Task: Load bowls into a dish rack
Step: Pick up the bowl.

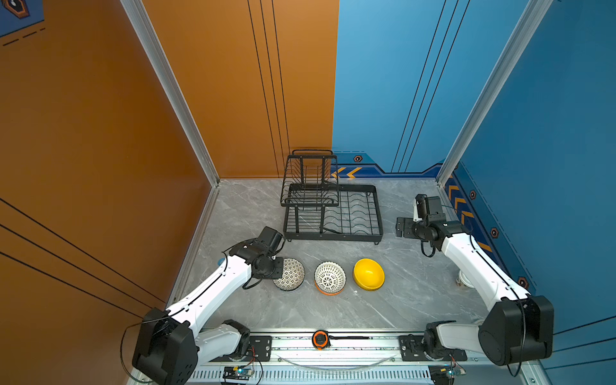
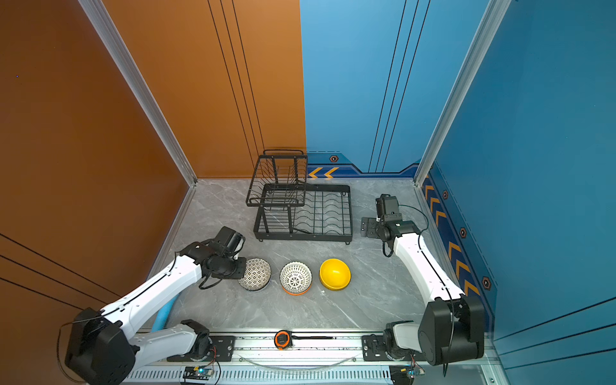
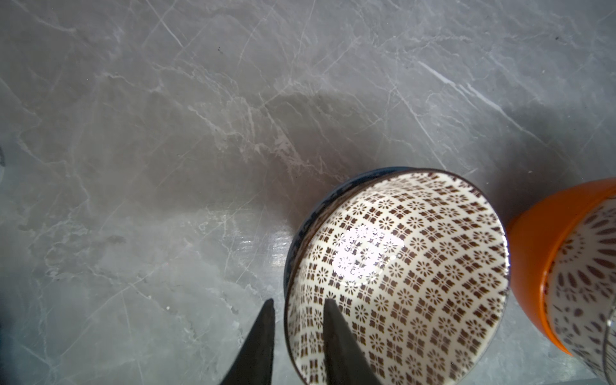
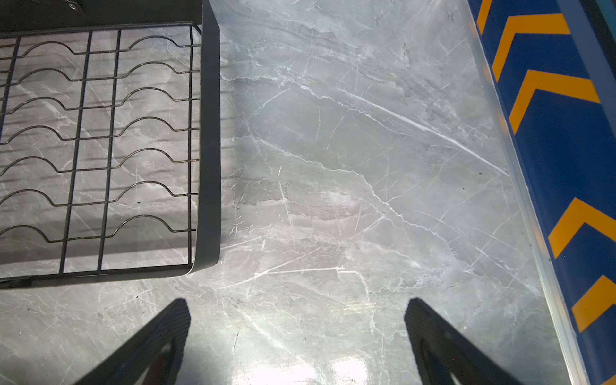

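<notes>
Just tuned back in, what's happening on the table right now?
The left gripper is at the black-and-white patterned bowl, one finger inside its rim and one outside; whether it's pinched yet isn't clear. That bowl sits in a row with a lattice-patterned bowl nested in an orange bowl, and a yellow bowl. The dish rack holds nothing so far. The right gripper hangs open beside it.

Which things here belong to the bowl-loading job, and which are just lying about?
Job: dish rack, floral-patterned bowl, lattice-patterned bowl nested in orange bowl, yellow bowl.
Lying about: tape measure on the front rail.
</notes>
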